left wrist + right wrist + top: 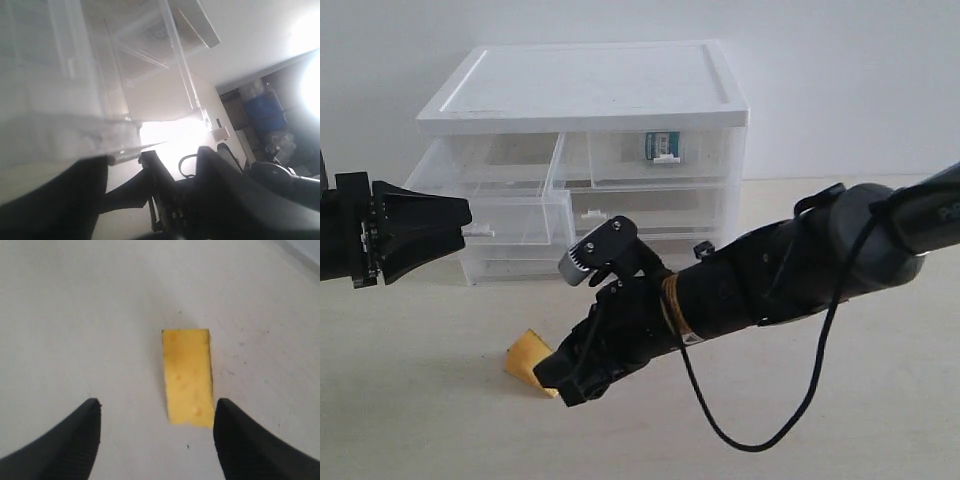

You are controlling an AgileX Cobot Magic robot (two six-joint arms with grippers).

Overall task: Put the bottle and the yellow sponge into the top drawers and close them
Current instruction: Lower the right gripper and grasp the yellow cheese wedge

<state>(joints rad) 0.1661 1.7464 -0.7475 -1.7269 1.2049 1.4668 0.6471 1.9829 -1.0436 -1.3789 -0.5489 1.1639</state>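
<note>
The yellow sponge (pixel 527 358) lies flat on the table in front of the cabinet (pixel 590 85). My right gripper (pixel 565 378) hangs open just over it. In the right wrist view the sponge (pixel 187 377) sits ahead of the right gripper (pixel 157 412), close to one fingertip (pixel 227 412), with nothing between the jaws. The bottle (pixel 660 147) stands inside the top right drawer (pixel 705 155). The top left drawer (pixel 515 215) is pulled out. My left gripper (pixel 463 214) is at that drawer's white handle (pixel 480 232), jaws apart and holding nothing. The left wrist view shows the left gripper (pixel 152 160) under the translucent drawer (pixel 75 100).
Two full-width drawers (pixel 650 210) sit below the top pair. The right arm (pixel 800 265) stretches across the table in front of the cabinet, with a black cable (pixel 810 400) looping down beneath it. A pale wall stands behind the cabinet.
</note>
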